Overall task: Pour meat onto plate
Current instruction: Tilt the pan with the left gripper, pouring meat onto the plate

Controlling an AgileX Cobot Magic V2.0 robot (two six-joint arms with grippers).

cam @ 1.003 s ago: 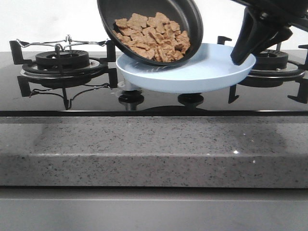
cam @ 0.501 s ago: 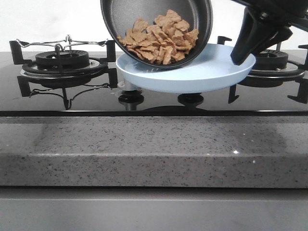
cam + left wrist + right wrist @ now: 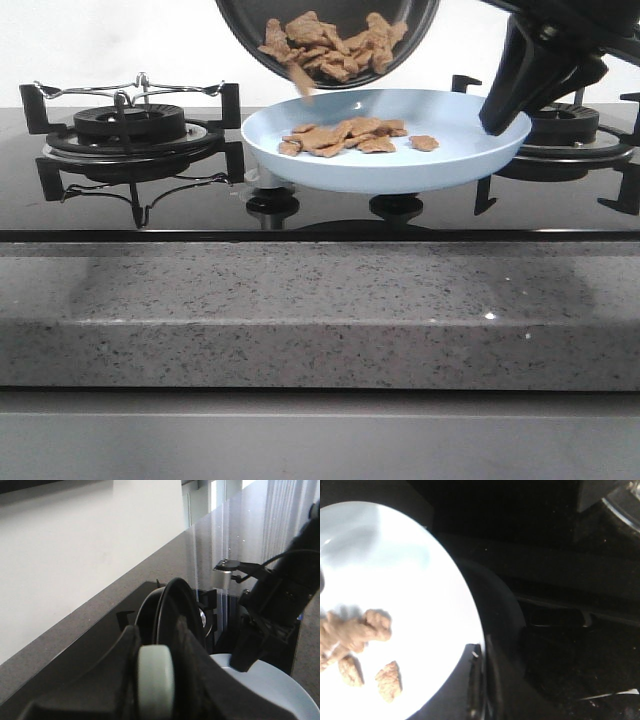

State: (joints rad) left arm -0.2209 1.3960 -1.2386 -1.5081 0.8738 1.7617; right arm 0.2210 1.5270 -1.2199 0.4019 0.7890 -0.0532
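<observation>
The pale-blue plate (image 3: 460, 150) is held a little above the stove's middle. My right gripper (image 3: 508, 100) is shut on its right rim; in the right wrist view the fingers (image 3: 479, 680) clamp the plate's edge (image 3: 410, 570). The black frying pan (image 3: 330, 20) is tipped steeply above the plate's back left. Part of the meat (image 3: 335, 38) is still in the pan, one piece (image 3: 303, 80) is falling, and several pieces (image 3: 345, 135) lie on the plate (image 3: 355, 630). My left gripper (image 3: 156, 665) is shut on the pan's pale handle (image 3: 156, 685).
A burner with a black grate (image 3: 130, 125) is on the left and another (image 3: 575, 130) on the right, behind my right gripper. Two stove knobs (image 3: 272, 203) (image 3: 396, 207) sit under the plate. The speckled grey counter edge (image 3: 320, 310) runs along the front.
The pan has risen and tipped further. Meat has slid over its lip, so several pieces now lie on the plate, which was bare before. The plate and right gripper have not moved.
</observation>
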